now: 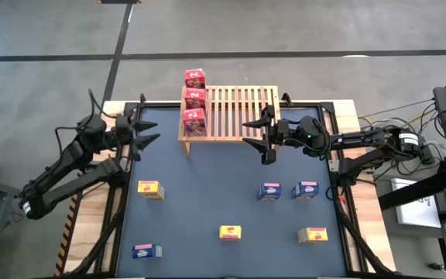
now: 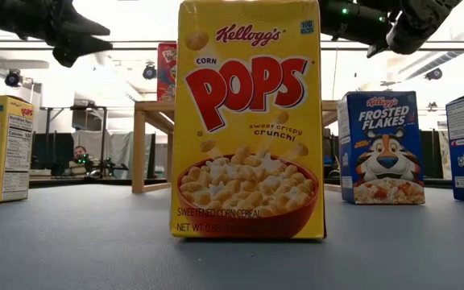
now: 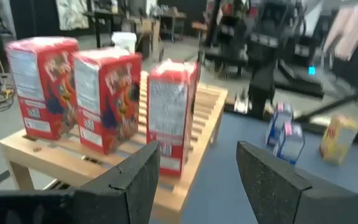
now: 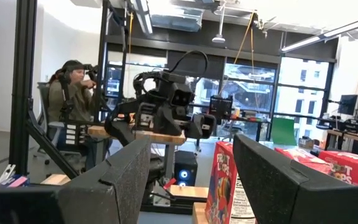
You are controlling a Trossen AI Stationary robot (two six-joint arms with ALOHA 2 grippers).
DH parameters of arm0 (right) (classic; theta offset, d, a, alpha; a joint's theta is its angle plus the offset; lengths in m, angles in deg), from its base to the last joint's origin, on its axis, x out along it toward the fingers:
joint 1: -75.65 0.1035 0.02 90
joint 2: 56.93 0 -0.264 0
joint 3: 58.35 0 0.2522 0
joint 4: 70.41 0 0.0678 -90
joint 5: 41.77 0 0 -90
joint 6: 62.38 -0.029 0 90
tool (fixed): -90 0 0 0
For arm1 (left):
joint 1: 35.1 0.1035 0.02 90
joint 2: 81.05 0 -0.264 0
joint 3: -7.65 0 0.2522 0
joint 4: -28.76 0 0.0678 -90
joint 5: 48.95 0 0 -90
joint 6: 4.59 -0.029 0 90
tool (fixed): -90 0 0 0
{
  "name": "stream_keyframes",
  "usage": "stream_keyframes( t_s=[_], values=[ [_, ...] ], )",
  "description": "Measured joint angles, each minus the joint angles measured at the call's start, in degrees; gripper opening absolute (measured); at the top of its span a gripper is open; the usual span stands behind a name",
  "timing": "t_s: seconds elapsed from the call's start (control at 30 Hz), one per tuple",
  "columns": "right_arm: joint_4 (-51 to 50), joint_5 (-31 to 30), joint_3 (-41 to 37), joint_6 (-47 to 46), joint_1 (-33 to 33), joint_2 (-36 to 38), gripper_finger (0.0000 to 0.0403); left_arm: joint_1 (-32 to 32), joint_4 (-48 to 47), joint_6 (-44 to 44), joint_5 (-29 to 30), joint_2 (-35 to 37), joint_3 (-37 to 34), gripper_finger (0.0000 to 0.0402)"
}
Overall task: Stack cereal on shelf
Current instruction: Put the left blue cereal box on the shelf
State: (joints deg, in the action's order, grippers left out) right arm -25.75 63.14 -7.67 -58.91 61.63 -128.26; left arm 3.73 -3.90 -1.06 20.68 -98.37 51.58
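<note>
The left end effector (image 1: 147, 129) hangs with fingers spread and empty near the counter's (image 1: 207, 194) far left corner, just beside the light wooden slatted shelf (image 1: 238, 108). Three red cereal boxes (image 1: 194, 99) stand in a row along the shelf's left end. The right end effector (image 1: 259, 132), also spread and empty, hovers by the shelf's right front. Three yellow cereal boxes (image 1: 230, 232) and three blue cereal boxes (image 1: 269, 191) stand scattered on the counter's near half.

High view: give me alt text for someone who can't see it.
Three red cereal boxes stand along the left end of the wooden rack. Three yellow and three blue boxes remain on the table; the left gripper and right gripper, both open, flank the rack.
</note>
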Motion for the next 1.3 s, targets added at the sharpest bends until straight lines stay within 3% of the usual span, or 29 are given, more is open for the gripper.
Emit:
stream_keyframes(
  t_s=[0.5,0.9,1.3],
  values=[
    [-2.2,0.0,-0.8,1.8,0.0,0.0,0.0219,-0.2,11.1,5.1,-4.2,0.6,-5.4,0.0196],
    [-3.7,0.5,-0.8,0.5,0.4,0.0,0.0219,-1.5,32.0,13.3,-7.3,0.8,-15.4,0.0196],
    [-4.2,0.5,-0.8,0.9,0.4,0.1,0.0219,-6.6,34.4,18.0,-7.2,1.9,-15.5,0.0196]
  ],
)
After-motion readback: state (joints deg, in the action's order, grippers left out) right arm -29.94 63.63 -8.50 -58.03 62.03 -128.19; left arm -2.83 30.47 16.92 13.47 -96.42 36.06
